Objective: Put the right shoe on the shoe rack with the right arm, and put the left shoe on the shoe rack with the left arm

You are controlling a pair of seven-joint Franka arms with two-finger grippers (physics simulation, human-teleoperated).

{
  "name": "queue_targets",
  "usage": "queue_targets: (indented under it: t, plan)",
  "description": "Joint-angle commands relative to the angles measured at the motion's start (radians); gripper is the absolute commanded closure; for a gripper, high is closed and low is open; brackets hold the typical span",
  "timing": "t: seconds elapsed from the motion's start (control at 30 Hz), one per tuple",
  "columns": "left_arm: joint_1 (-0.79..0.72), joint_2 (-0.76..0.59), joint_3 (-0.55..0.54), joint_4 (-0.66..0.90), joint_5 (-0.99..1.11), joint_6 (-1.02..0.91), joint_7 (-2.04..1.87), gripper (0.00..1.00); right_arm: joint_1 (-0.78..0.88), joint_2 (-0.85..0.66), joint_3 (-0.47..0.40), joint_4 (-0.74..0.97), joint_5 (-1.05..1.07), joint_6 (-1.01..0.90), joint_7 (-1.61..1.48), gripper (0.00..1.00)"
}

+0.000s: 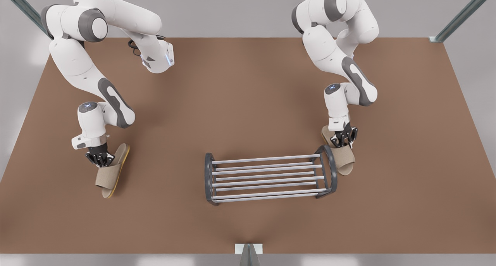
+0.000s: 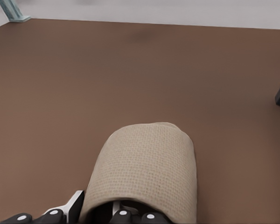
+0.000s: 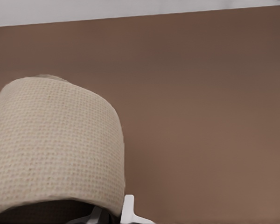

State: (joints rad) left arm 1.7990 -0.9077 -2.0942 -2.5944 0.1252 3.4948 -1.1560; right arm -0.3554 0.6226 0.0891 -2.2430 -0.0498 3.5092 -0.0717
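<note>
The left shoe (image 1: 343,159), a beige fabric open-toe slipper with a wide strap and a thin yellow sole edge, was held by the left gripper (image 1: 346,141) at the front view's right. The black two-finger gripper was closed on the rear edge of the strap, so that the toe of the slipper was pointed away from it. In the left wrist view the woven strap (image 2: 144,172) was seen directly ahead of the gripper (image 2: 95,212), with one pale finger (image 2: 74,205) at its outer side.

The shoe rack (image 1: 267,177), a low rack of silvery horizontal rods between two dark grey arched end frames, was found just beside this gripper. Its nearer end frame was overlapped with the slipper in the front view, and whether they were touching could not be told. No shoe was lying on the rods.

The right shoe (image 1: 108,177), a look-alike beige slipper, was gripped by the right gripper (image 1: 100,159) at the front view's left, well apart from the rack. It was tilted onto its side, the yellow sole edge being turned away from the gripper. In the right wrist view the strap (image 3: 51,149) was seen very near, above a white finger (image 3: 129,210).

Both white jointed arms were bent down over the brown table (image 1: 248,95).
</note>
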Motion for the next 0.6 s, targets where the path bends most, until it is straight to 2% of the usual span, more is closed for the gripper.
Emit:
queue_targets:
  t: [0.0,0.07,0.13,0.23,0.33,0.57]
  plan:
    - [0.005,0.001,0.000,0.003,0.002,0.001,-0.002,0.58,-0.007,-0.001,0.003,0.000,0.001,-0.001,0.023,0.71]
    - [0.010,0.004,0.000,0.007,0.002,0.001,-0.002,0.62,-0.005,-0.003,0.004,0.000,0.001,-0.001,0.058,0.73]
    - [0.011,0.006,0.002,0.007,0.002,0.001,-0.002,0.63,-0.005,-0.007,0.004,0.000,0.001,-0.001,0.078,0.79]
    - [0.011,0.015,0.011,0.008,0.002,0.001,-0.002,0.66,-0.005,-0.029,0.004,-0.003,0.002,-0.001,0.099,0.79]
    - [0.013,0.024,0.019,0.008,0.001,0.001,-0.002,0.76,-0.005,-0.053,0.004,-0.003,0.001,-0.002,0.138,0.79]
    - [0.077,0.099,0.023,0.045,0.002,-0.002,-0.001,0.79,-0.004,-0.093,0.035,0.068,0.002,-0.093,0.179,0.79]
